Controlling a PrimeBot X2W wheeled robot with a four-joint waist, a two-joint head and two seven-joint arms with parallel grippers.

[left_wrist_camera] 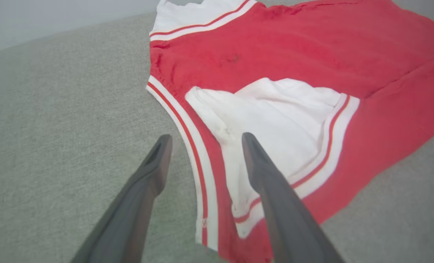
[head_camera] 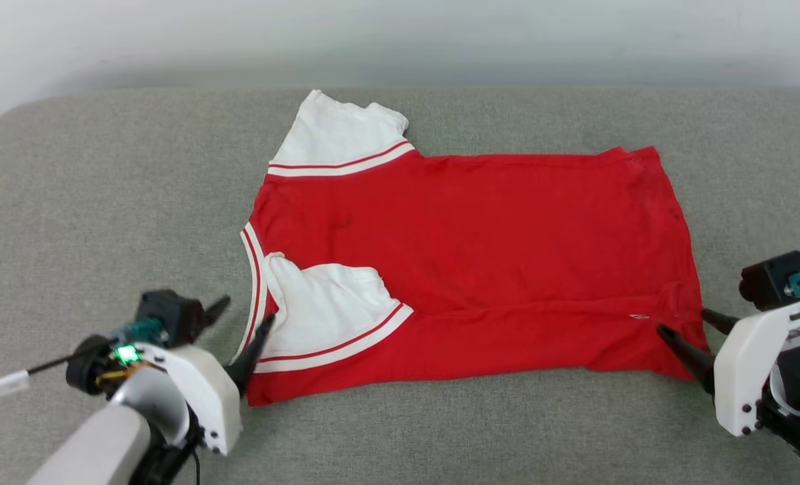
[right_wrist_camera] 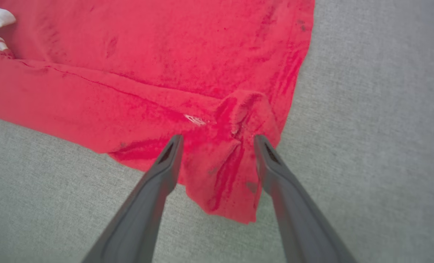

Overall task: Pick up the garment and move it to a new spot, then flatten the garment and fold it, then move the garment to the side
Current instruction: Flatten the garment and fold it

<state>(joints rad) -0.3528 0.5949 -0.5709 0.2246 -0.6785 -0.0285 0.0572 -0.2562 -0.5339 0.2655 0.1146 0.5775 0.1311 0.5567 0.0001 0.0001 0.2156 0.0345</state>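
**Head view.** The garment (head_camera: 467, 249), a red shirt with white sleeves, lies across the middle of the frame on a grey padded surface (head_camera: 103, 202). Its collar end points to the left and its hem to the right. The lower long edge is folded up over the body, with one sleeve tucked in on top. The left pincer (head_camera: 244, 313) sits at the lower left beside the collar end. The right pincer (head_camera: 684, 322) sits at the lower right by the hem corner. Both stand wide and hold nothing.

**Left wrist view.** The left pincer (left_wrist_camera: 206, 139) is spread wide. One finger lies over the bare grey surface and the other over the folded white sleeve (left_wrist_camera: 275, 109), so the fingers straddle the striped trim (left_wrist_camera: 173, 109). The fold here looks flat.

**Right wrist view.** The right pincer (right_wrist_camera: 217, 140) is also wide, with its fingers on either side of a puckered hem corner (right_wrist_camera: 231, 175) that sticks out past the fold line.

The fold seems partly done. To make the next fold clean, that puckered corner likely needs smoothing first. Both pincers should then take the far edge at matching points and lift together with light tension. They should lay the edge down parallel to the fold already there, so that the far sleeve tucks in as neatly as this one.
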